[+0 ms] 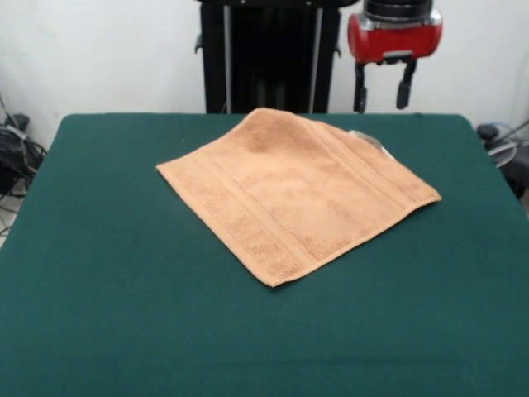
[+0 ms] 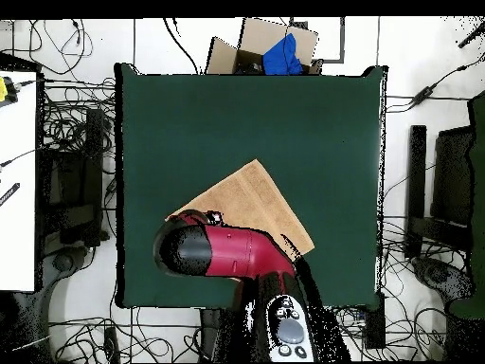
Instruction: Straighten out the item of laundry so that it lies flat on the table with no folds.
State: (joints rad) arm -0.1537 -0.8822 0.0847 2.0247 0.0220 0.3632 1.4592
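The orange-tan towel (image 1: pixel 297 190) lies spread out as a diamond on the dark green table (image 1: pixel 124 289), with woven bands along two sides and a small white tag (image 1: pixel 366 137) at its far right edge. It looks flat, with a slight rise near its far corner. In the overhead view the towel (image 2: pixel 248 202) is partly covered by the red arm. My gripper (image 1: pixel 382 103) hangs above the table, right of centre, over the towel's right part. Its two black fingers (image 1: pixel 405 87) stand apart and hold nothing.
The black pedestal (image 1: pixel 269 58) stands behind the table. Cables lie on the floor at both sides (image 1: pixel 16 157). In the overhead view a cardboard box with a blue cloth (image 2: pixel 275 49) sits past the table's far edge, and a white desk (image 2: pixel 17 180) is at the left.
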